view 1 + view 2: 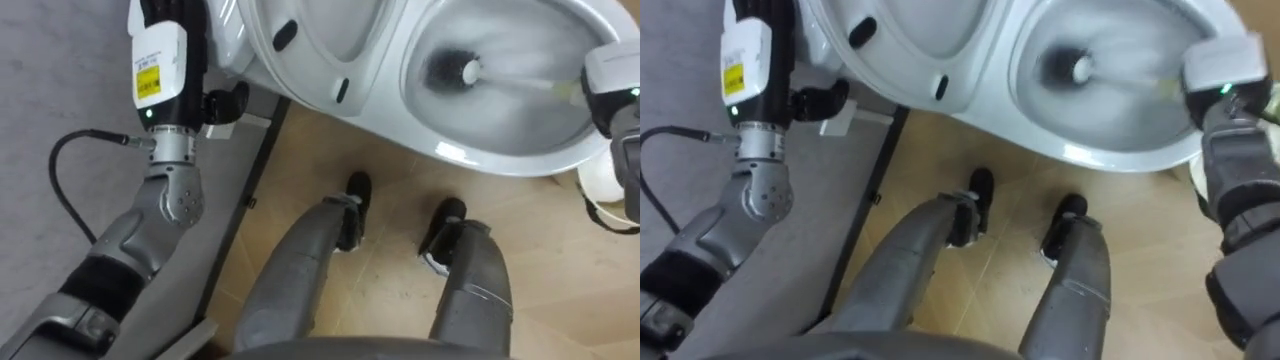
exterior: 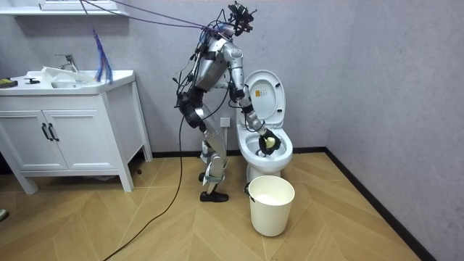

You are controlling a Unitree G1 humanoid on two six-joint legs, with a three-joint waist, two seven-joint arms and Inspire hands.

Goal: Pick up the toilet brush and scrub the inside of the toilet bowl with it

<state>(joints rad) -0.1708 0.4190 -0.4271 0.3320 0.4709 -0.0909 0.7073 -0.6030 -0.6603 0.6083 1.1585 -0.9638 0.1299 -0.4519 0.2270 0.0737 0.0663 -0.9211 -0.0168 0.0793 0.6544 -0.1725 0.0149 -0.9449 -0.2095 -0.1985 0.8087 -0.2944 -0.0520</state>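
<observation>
Our toilet brush (image 1: 1065,65) works down in the toilet bowl (image 1: 1110,155), left of our right hand (image 1: 1222,80). The handle runs to that hand, but we cannot tell its grip. We judge the brush light, stiff and slippery, best held near the handle's end.

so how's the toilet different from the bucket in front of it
The toilet stands against the wall with its lid raised; the bucket stands free on the floor, lidless. The toilet's bowl has the brush head in it; no tool reaches into the bucket. Both are white and open on top.
</observation>
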